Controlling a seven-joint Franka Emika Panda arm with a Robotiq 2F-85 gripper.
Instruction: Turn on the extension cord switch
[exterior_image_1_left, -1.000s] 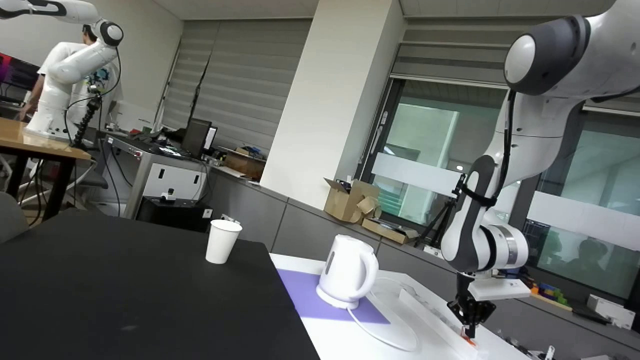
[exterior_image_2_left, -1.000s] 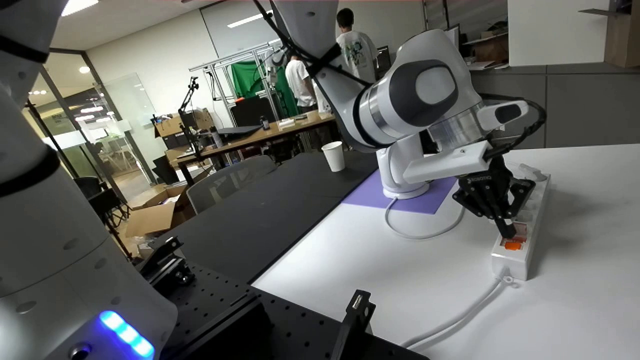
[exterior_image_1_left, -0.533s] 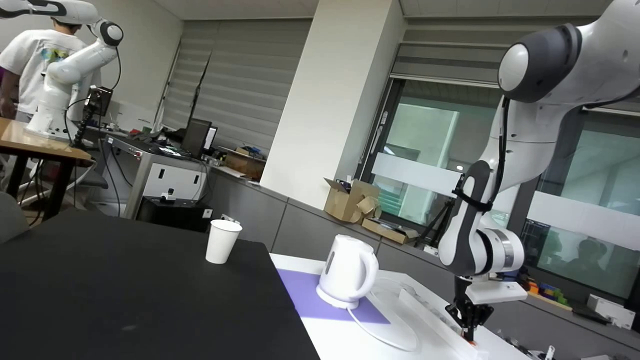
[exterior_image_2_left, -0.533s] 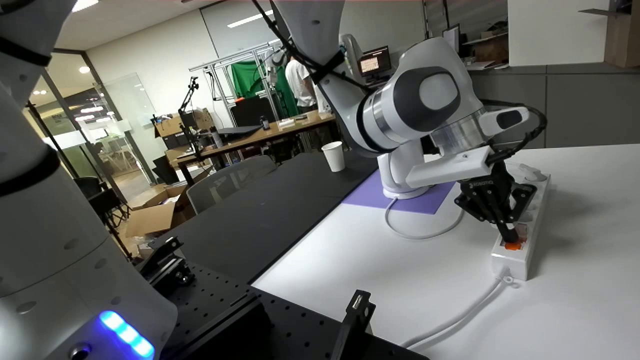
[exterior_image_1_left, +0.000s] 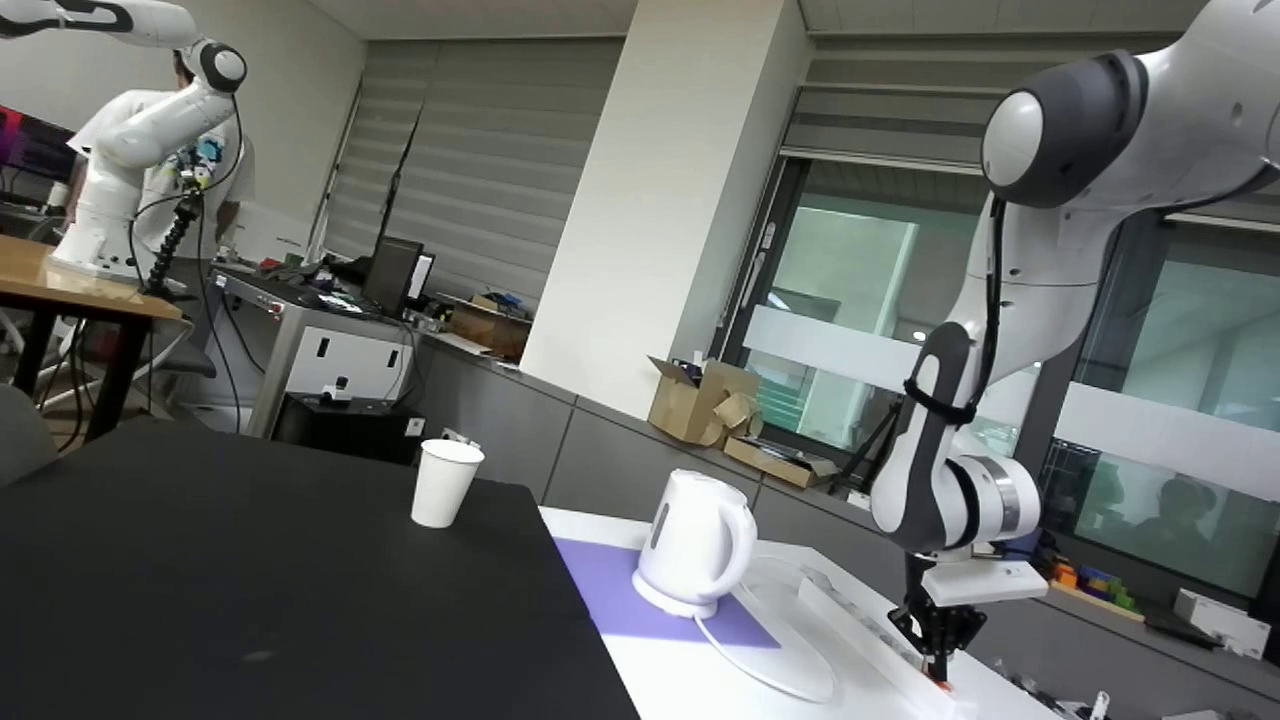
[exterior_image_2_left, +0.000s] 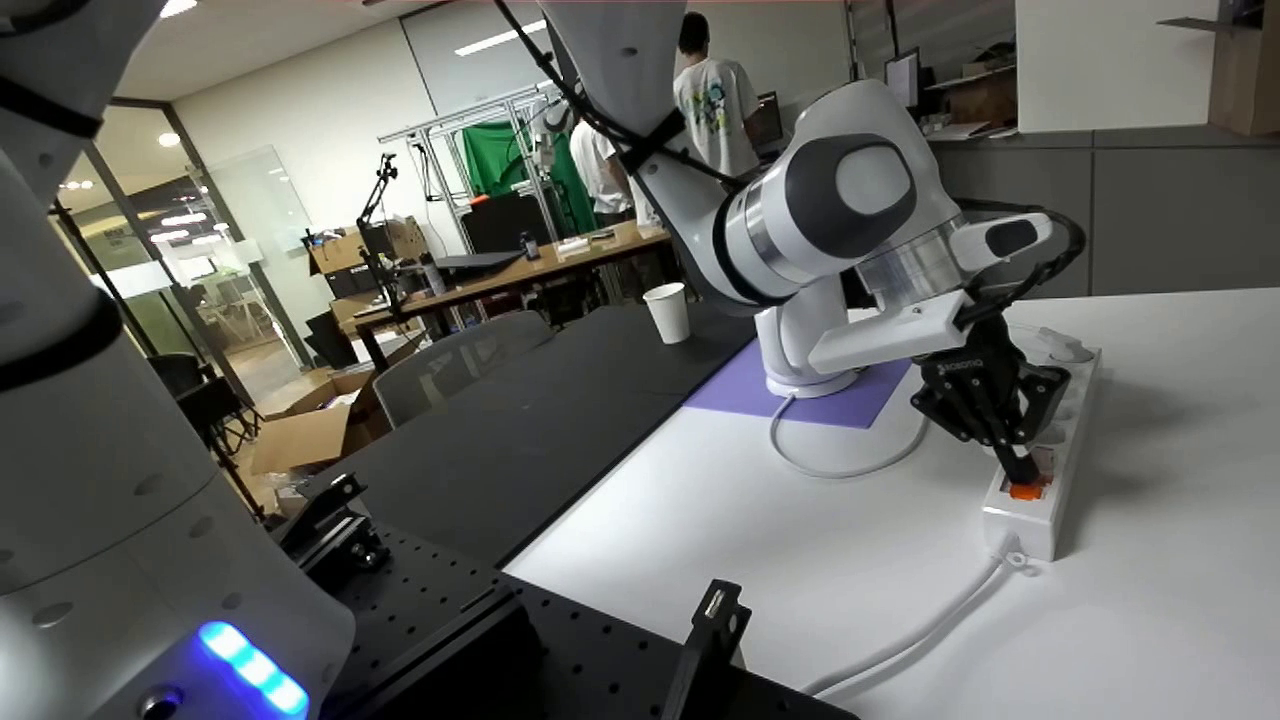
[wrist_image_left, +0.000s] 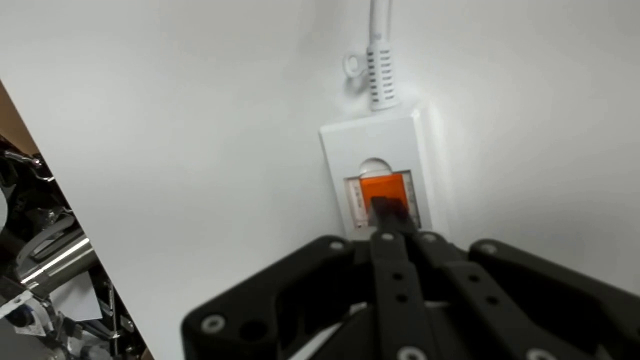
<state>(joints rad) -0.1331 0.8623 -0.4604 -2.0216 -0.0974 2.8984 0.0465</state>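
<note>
The extension cord (exterior_image_2_left: 1068, 430) is a long white power strip lying on the white table, and it shows in both exterior views (exterior_image_1_left: 868, 643). Its cable end fills the middle of the wrist view (wrist_image_left: 345, 150). The orange switch (wrist_image_left: 384, 186) sits in a framed recess near that end and also shows in an exterior view (exterior_image_2_left: 1025, 491). My gripper (wrist_image_left: 391, 206) is shut with nothing between its fingers. It points down, its tips over the orange switch and seemingly touching it, also in both exterior views (exterior_image_2_left: 1022, 478) (exterior_image_1_left: 937, 674). The tips hide the near part of the switch.
A white jug (exterior_image_1_left: 693, 545) stands on a purple mat (exterior_image_1_left: 600, 580) beside the strip, its cable looped on the white table (exterior_image_2_left: 1180, 600). A white paper cup (exterior_image_1_left: 446, 484) stands on the black table (exterior_image_1_left: 280, 560). The strip's own cable (exterior_image_2_left: 920, 640) runs toward the robot base.
My shut gripper has come down slightly and shifted toward the strip's cable end, onto the orange switch, between one second and half a second ago. Since then it has barely moved.
</note>
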